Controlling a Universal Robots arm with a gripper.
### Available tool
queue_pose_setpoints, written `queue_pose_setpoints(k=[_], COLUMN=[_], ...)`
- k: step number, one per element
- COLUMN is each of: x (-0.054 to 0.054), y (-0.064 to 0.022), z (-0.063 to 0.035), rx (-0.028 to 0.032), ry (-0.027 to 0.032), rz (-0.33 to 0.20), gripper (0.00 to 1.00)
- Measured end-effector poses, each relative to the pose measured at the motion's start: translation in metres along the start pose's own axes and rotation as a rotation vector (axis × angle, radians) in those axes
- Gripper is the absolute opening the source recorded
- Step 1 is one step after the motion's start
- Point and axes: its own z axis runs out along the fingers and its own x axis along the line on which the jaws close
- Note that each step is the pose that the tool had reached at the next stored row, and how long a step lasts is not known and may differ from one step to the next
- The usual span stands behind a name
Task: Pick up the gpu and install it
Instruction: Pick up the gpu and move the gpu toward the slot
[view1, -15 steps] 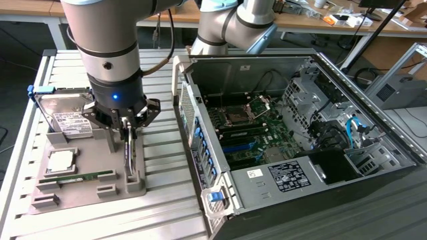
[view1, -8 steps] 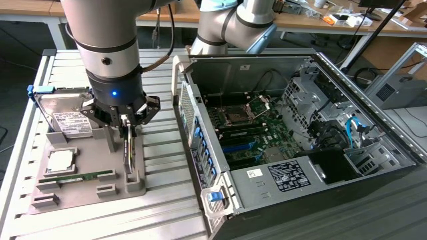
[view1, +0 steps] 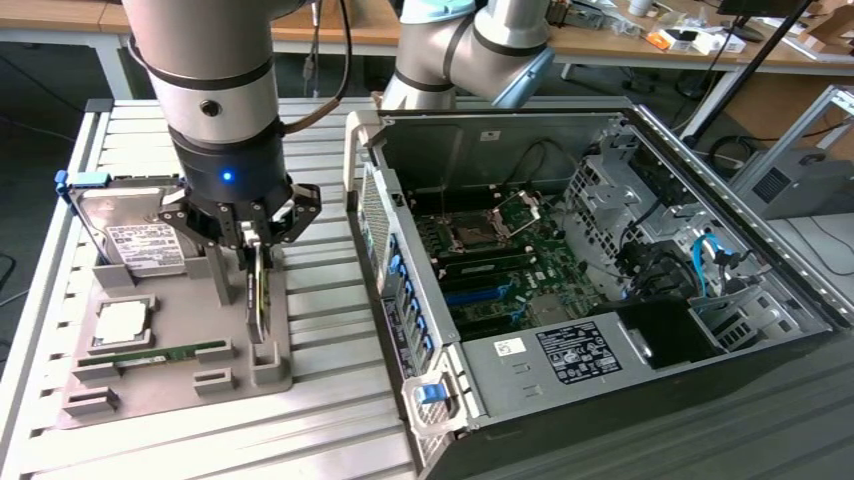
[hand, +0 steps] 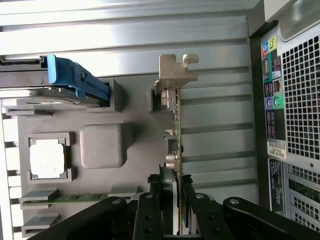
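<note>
Clamping the upper edge of the gpu (view1: 256, 305), the end effector (view1: 254, 250) holds it upright in the grey holder tray (view1: 174, 388) directly beneath; the grasp appears made, while lift-out and installation in the open computer case (view1: 534, 130) alongside are not yet done.

Tool (hand: 176, 184) hides one end of the gpu (hand: 174, 122); case (hand: 295, 100) cut off

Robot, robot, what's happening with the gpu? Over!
Gripper astride gpu. Gpu upright in gray holder, beside open computer case. Nothing blocking. Over.
</note>
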Motion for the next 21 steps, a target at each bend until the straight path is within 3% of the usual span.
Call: queue_pose_setpoints(k=[21], x=[-0.0002], y=[0.0003], z=[-0.0071], rx=[0.0], ry=[0.0001], rz=[0.0], gripper=[0.27])
